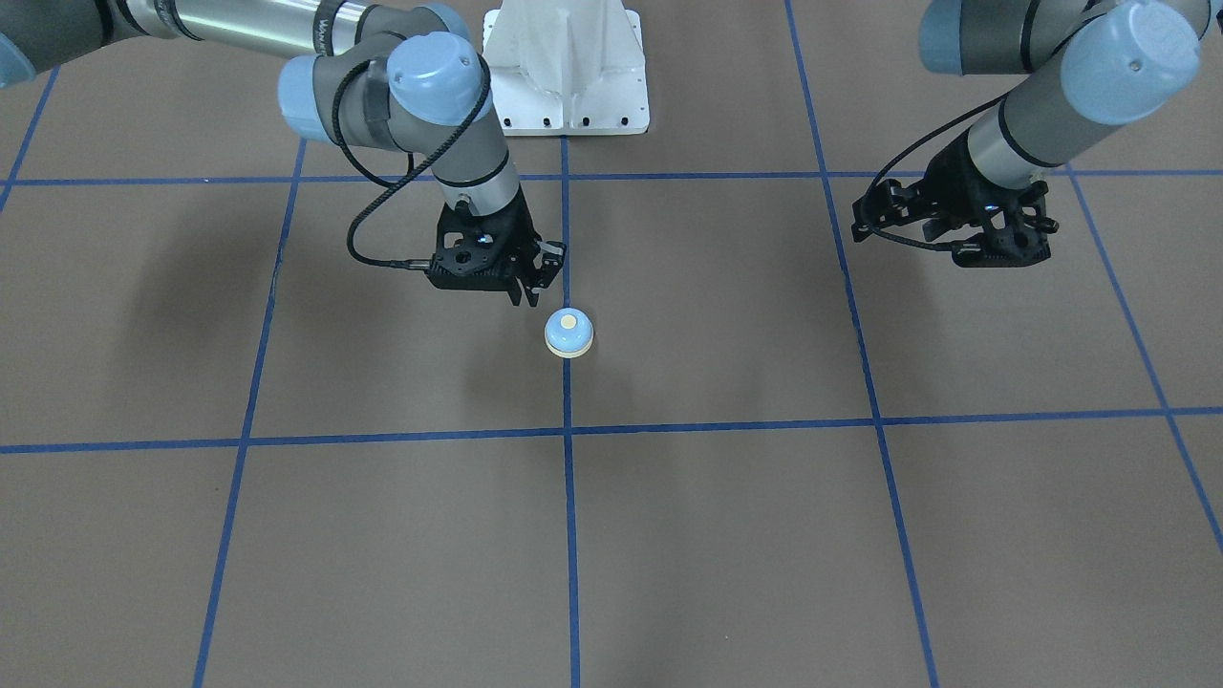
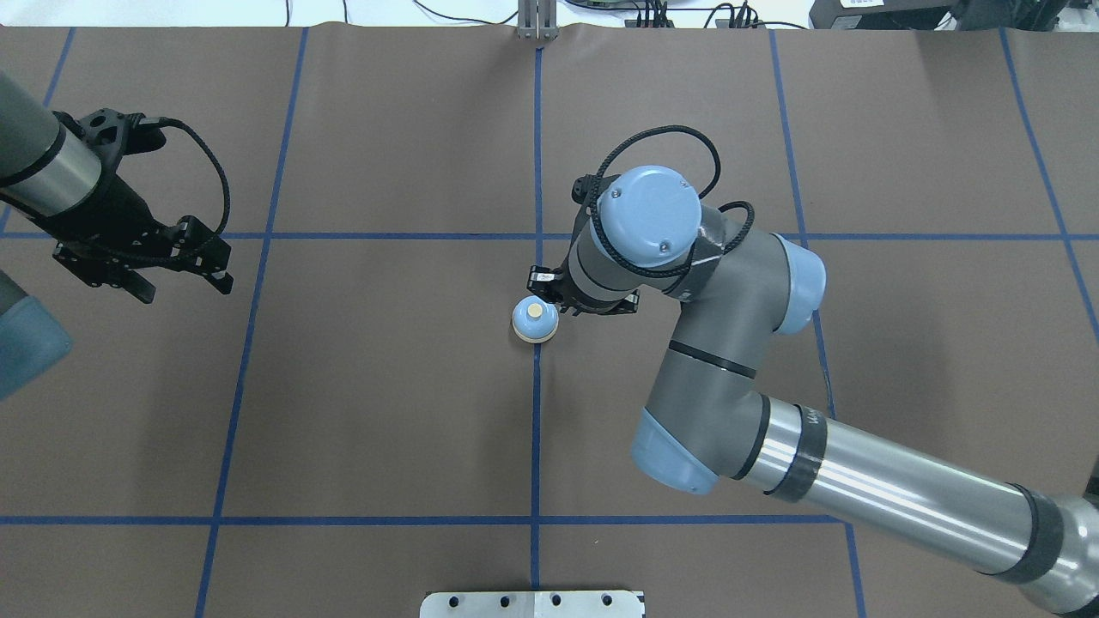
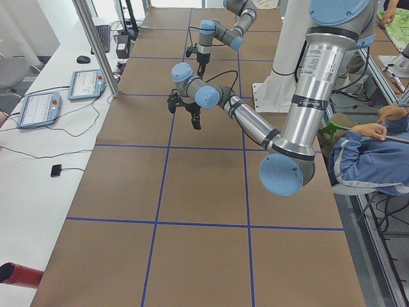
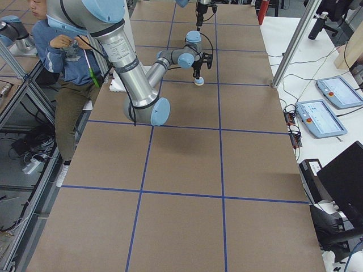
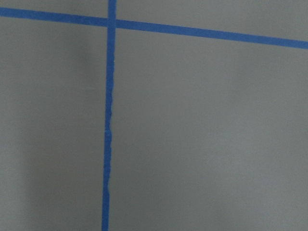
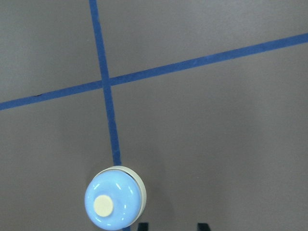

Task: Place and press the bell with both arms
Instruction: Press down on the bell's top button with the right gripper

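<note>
The small light-blue bell [image 1: 568, 333] with a cream button stands upright on the brown table, on the blue centre tape line. It also shows in the overhead view [image 2: 535, 320] and the right wrist view [image 6: 114, 198]. My right gripper [image 1: 535, 280] hangs just beside and above the bell, mostly closed and empty. Its two fingertips [image 6: 143, 225] show apart at the bottom edge of the right wrist view, and the bell is off to their side, not between them. My left gripper [image 2: 182, 287] is open and empty, far off at the table's left side, above bare mat.
The white bolted pedestal base [image 1: 566, 67] stands at the robot's edge of the table. Blue tape lines [image 5: 108, 120] grid the brown mat. Operators sit beside the table [image 4: 62, 51]. Teach pendants [image 3: 39, 107] and a metal post [image 3: 96, 45] stand along the far edge.
</note>
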